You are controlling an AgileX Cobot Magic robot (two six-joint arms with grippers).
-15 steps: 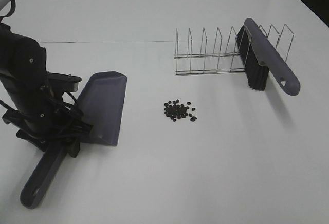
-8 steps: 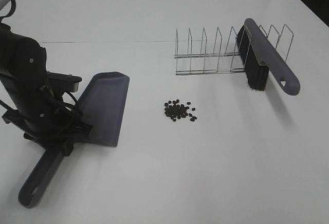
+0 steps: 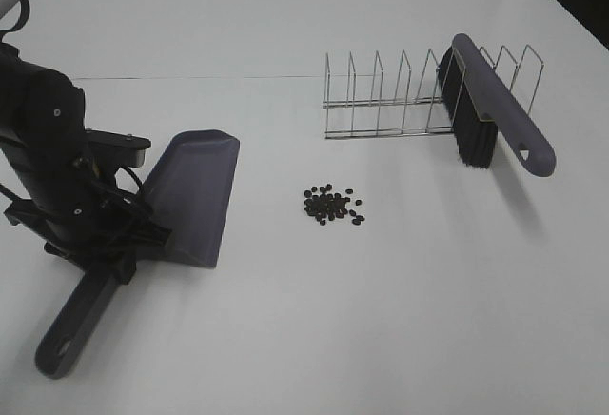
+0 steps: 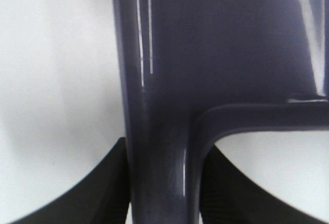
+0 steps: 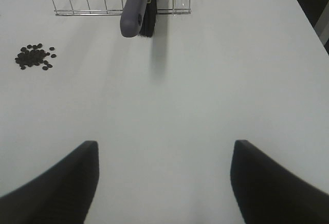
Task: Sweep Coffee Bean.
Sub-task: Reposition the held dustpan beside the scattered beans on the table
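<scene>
I see bright, even light; the counter glares white, and the left wrist close-up is blurred.

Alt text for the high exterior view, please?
The left gripper clamps the handle of a grey dustpan, left of a small pile of coffee beans on a white table. Behind them, a brush leans in a wire rack.

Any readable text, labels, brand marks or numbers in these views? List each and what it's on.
None readable in any view.
Dustpan, brush, wire rack: plain surfaces, no print or label visible.
Left arm: black housing, no legible marking.
</scene>
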